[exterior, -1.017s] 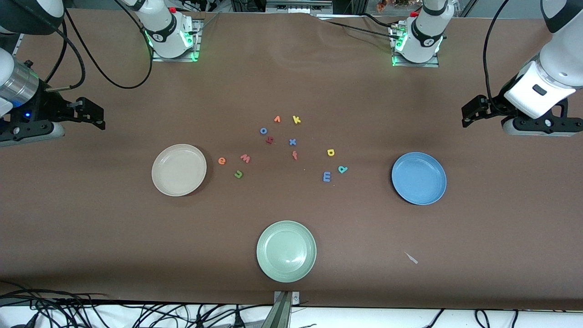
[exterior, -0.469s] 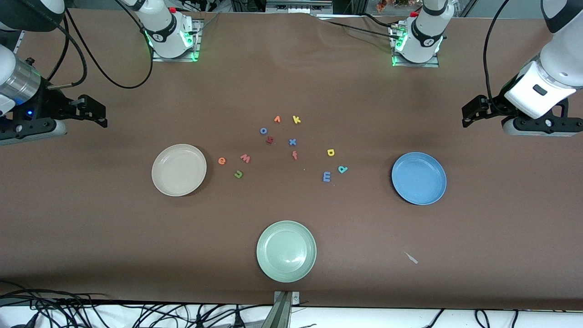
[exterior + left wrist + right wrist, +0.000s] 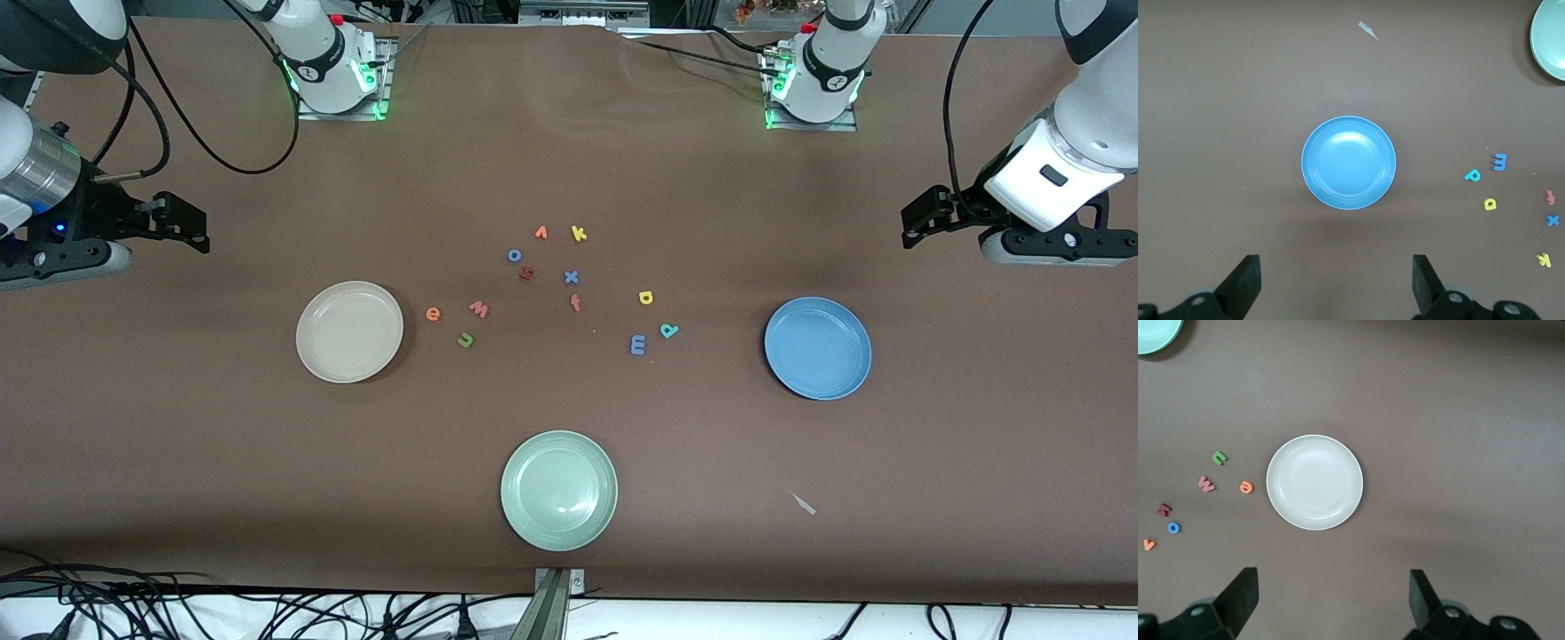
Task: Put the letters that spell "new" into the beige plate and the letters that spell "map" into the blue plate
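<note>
The beige plate point(image 3: 349, 332) point(image 3: 1315, 482) lies toward the right arm's end, with the orange e point(image 3: 433, 313), pink w point(image 3: 479, 309) and green n point(image 3: 466, 340) beside it. The blue plate point(image 3: 818, 348) point(image 3: 1349, 163) lies toward the left arm's end. Close to it are the light-blue m point(image 3: 637, 344), yellow a point(image 3: 646, 298) and teal p point(image 3: 669, 331). My right gripper point(image 3: 191, 227) point(image 3: 1331, 581) hangs open and empty high over the table at its own end. The left gripper point(image 3: 916, 222) point(image 3: 1336, 267) is likewise open and empty at its end.
A pale green plate point(image 3: 558, 490) sits near the front edge. Other letters cluster mid-table: yellow k point(image 3: 579, 234), orange v point(image 3: 540, 233), blue o point(image 3: 514, 255), dark red h point(image 3: 526, 274), blue x point(image 3: 571, 276), orange-red f point(image 3: 575, 303). A small pale scrap point(image 3: 804, 503) lies nearer the camera than the blue plate.
The right arm's hand has shifted slightly. The left arm, the plates and the letters have not moved.
</note>
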`<state>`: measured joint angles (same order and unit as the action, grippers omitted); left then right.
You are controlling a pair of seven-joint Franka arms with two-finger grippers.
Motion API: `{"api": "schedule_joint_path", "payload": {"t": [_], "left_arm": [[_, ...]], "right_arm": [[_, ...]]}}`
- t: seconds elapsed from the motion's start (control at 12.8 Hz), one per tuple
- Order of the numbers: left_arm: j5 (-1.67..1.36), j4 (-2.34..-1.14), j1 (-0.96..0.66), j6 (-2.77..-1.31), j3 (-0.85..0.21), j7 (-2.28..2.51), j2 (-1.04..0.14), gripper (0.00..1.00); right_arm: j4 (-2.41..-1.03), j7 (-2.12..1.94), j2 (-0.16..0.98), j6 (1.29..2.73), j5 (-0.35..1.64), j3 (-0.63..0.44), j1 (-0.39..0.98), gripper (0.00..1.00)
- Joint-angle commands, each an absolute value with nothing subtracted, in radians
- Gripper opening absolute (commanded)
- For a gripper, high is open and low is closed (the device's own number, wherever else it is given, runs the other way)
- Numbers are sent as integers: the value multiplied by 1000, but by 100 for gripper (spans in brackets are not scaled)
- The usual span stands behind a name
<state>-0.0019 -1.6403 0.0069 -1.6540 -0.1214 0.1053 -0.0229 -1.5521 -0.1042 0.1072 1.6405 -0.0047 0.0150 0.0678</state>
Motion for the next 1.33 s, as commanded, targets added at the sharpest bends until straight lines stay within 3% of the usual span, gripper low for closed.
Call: {"api": "schedule_joint_path", "payload": {"t": [0.0,1.25], "left_arm": [[15,-1628,15,-1652,-129,84,-25,100],[17,-1628,14,-1624,-133,84,-23,100]], "right_arm": [[-1542,-121,109,1632,2,15,63,100],[-1543,-118,130,1649,9,20,72,100]]}}
